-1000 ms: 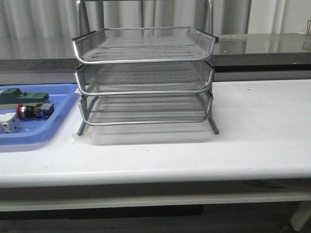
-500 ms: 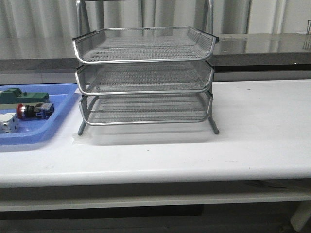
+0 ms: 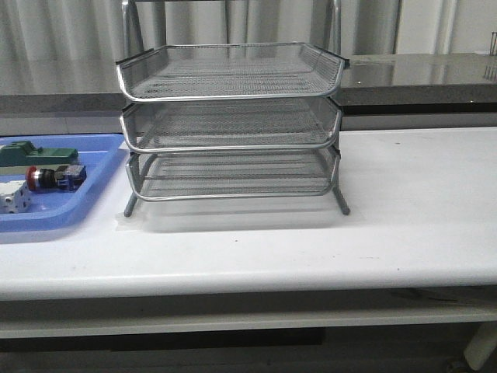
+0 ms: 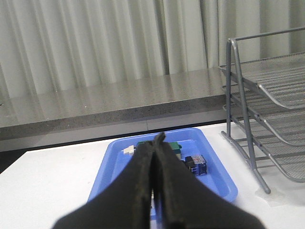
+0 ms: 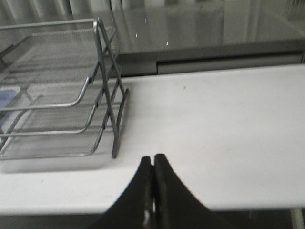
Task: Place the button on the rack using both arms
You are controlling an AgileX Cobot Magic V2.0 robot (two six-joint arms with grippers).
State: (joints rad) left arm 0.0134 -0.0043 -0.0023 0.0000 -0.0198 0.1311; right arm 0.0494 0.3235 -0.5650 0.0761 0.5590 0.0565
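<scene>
On the white worktop (image 3: 404, 202) in front of you stands the rack (image 3: 231, 124), three wire-mesh tiers stacked in a metal frame, all three tiers bare of load. Just beside it, toward your left arm's side, lies the blue tray (image 3: 92, 194), apart from the rack's near leg. The button (image 3: 53, 178) rests on its side in that tray, red cap pointing away from the rack and blue rear block toward it. A green block (image 3: 39, 154) sits behind the button in the tray, and a white block (image 3: 14, 198) sits in front of it, both close.

Your left hand (image 4: 159, 137) is pressed together, fingers meeting at the tips, and hangs above the worktop short of the tray, partly hiding the tray's contents from the wrist camera. Your right hand (image 5: 153, 157) is likewise pressed together, holding nothing, over open worktop on the far side of the rack's frame. Neither hand shows in the front view. A grey counter (image 3: 435, 74) and pale curtains run behind.
</scene>
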